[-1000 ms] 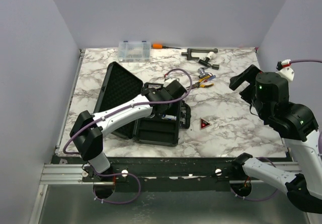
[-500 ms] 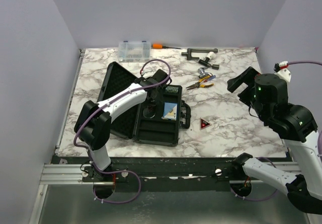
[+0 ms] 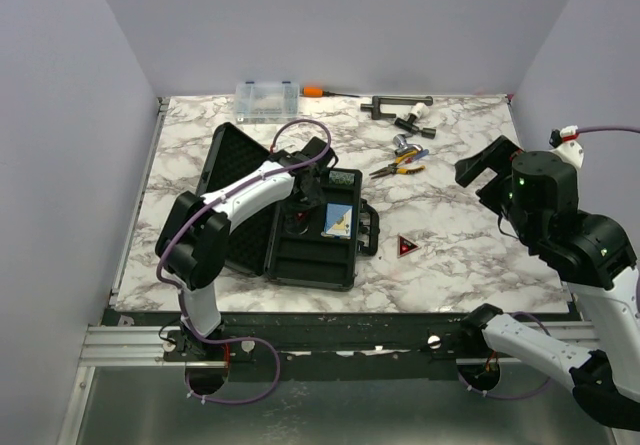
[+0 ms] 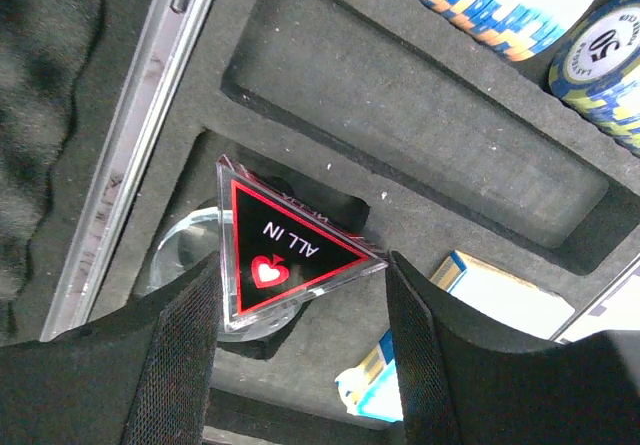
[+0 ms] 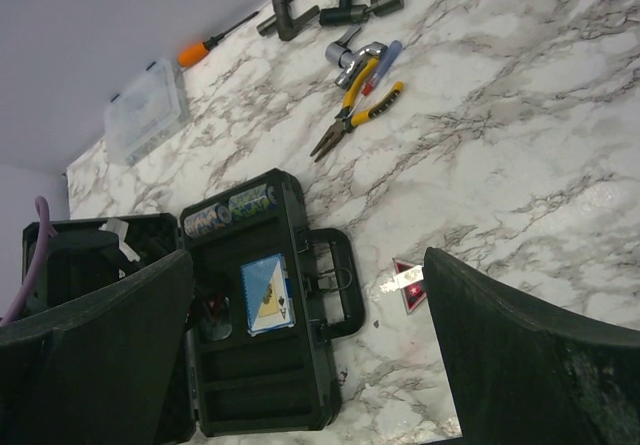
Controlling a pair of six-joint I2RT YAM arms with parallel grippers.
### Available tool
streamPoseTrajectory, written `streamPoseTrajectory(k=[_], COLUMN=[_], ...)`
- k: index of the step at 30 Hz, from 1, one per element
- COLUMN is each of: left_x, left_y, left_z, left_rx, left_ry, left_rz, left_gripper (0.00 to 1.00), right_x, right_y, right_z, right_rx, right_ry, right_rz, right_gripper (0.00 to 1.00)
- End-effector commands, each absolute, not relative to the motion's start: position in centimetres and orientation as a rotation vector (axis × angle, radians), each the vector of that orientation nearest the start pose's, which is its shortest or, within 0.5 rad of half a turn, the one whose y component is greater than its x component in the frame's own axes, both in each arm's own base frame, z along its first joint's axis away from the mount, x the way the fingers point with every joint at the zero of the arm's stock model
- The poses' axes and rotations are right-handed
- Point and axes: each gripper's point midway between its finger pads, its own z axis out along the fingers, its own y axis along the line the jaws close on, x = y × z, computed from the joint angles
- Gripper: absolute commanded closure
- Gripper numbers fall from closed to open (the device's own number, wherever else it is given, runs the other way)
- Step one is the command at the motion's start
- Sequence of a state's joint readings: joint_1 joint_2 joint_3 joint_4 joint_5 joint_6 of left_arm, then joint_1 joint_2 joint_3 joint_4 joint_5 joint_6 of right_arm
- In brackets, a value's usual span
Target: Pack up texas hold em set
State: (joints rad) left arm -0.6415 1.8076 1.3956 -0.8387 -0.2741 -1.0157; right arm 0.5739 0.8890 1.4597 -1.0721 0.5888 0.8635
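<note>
The black briefcase (image 3: 315,265) lies open, its foam lid (image 3: 240,180) to the left. The tray holds the blue-faced card deck (image 3: 339,219), chips (image 4: 520,5) and a clear disc (image 4: 185,265). One red-black "ALL IN" triangle (image 4: 290,250) is held tilted above the disc. My left gripper (image 3: 303,203) is closed on it, with a fingertip on each side of the triangle. A second triangle (image 3: 406,247) lies on the table right of the handle (image 5: 340,275). My right gripper (image 3: 487,170) is open and empty, high above the table's right side.
A clear compartment box (image 3: 267,100) and an orange-handled screwdriver (image 3: 320,92) lie at the back. A black clamp (image 3: 395,105), a metal fitting and yellow pliers (image 3: 398,168) lie at the back right. The left arm's purple cable loops over the lid.
My left gripper has drawn back left from over the deck, uncovering it, and now sits over the disc pocket. My right arm has barely shifted.
</note>
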Motion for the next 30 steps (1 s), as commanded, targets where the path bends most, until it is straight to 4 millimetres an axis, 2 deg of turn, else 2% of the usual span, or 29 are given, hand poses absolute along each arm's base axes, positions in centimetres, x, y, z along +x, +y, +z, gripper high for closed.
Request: streamPoseTrajectory(k=[1,5,10,12,15,20,25,30], left_x=[31.9,31.9,31.9,32.0,32.0,31.8,31.2,30.2], left_y=[-23.4,-23.8,-24.1,-23.7,-23.2,-23.1,-21.6,-19.9], left_z=[7.6,7.3,7.5,7.9,8.7,10.8,13.9,17.6], left_rx=[-0.64,-0.622,-0.562,-0.555,-0.51,-0.429,-0.38,-0.334], left_ry=[2.703,2.724,2.734,2.711,2.677,2.646,2.562,2.458], left_rz=[-0.125,-0.147,-0.162,-0.157,-0.17,-0.217,-0.228,-0.264], left_gripper=[0.93,0.85,0.24,0.07,0.02,0.01,0.02,0.02], right_x=[22.2,22.2,22.3,22.4,22.4,22.7,22.9,23.1], right_y=[6.0,6.2,6.2,6.3,6.5,7.4,7.7,8.7], right_z=[35.2,34.9,34.5,34.0,33.0,31.4,29.6,26.6], right_rx=[0.632,0.629,0.628,0.625,0.621,0.604,0.609,0.601], right_ry=[1.925,1.932,1.936,1.944,1.967,2.018,2.059,2.14], right_rz=[0.305,0.307,0.303,0.3,0.293,0.295,0.276,0.26], right_gripper=[0.0,0.0,0.0,0.0,0.0,0.0,0.0,0.0])
